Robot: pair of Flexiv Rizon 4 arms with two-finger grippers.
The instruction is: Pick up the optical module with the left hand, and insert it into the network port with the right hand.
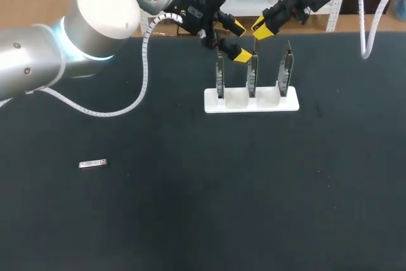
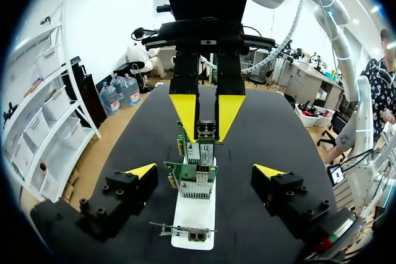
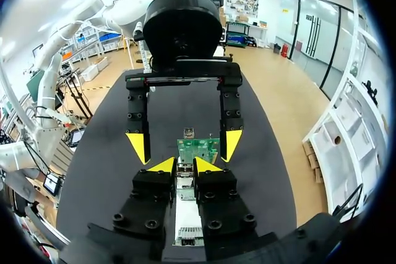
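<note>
- Our left claw [image 2: 206, 171] hangs spread by the cards [image 1: 288, 68]; the right claw [image 3: 182, 165] is nearly shut.
- The module [image 1: 92, 164] lies well apart from it; we should straddle its long sides squarely.

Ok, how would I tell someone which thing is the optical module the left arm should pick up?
On the black table, find the white stand, then look far to its left in the head view. The module is the small silver bar lying flat and alone; the circuit boards stand upright in the stand.
</note>
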